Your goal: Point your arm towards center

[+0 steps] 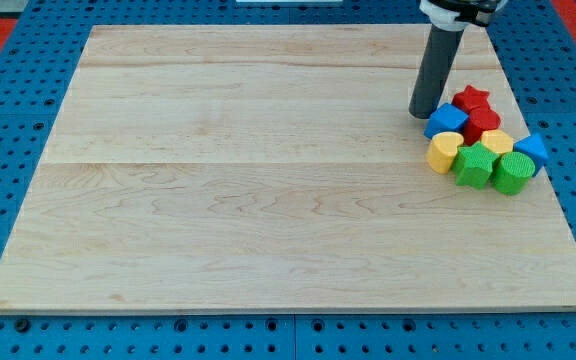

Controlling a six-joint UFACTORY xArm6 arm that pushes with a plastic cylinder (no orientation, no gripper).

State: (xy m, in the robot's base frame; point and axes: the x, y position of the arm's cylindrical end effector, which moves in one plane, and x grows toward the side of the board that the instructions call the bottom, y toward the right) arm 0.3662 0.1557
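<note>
My tip (425,114) rests on the wooden board (268,180) at the view's right, just left of a tight cluster of blocks. A blue block (446,119) sits right beside the tip. A red star (473,98) and a red block (483,121) lie above and right of it. A yellow heart-like block (444,152) is below the blue one. A green star-like block (473,165) and a green round block (511,173) lie at the cluster's bottom. A yellow block (497,141) and a blue block (531,150) sit at the right.
The board lies on a blue pegboard surface (8,150). The rod's mount (458,12) shows at the view's top right.
</note>
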